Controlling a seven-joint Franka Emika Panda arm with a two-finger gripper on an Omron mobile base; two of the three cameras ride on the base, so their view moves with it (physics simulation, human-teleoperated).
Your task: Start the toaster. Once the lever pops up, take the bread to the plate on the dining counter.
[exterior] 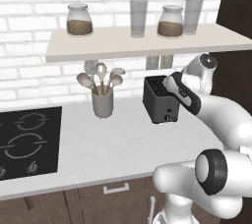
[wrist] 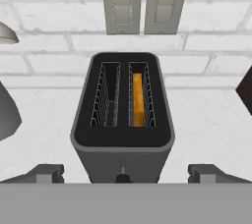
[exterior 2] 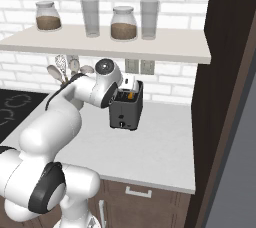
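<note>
Gripper (wrist: pixel 123 173) open, above toaster (wrist: pixel 123 120), bread (wrist: pixel 138 99) inside

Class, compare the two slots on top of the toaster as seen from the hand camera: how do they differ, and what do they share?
The right slot of the toaster holds the bread, glowing orange-tan; the left slot holds nothing. The left slot's depth looks dark grey; the right slot's looks warm orange. Both are long, narrow, parallel, and lined with wire guides.

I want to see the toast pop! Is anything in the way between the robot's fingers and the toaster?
Nothing visible is. In the hand view the open gripper hangs just above the front of the toaster, its fingers spread to either side. The bread sits down in the right slot.
</note>
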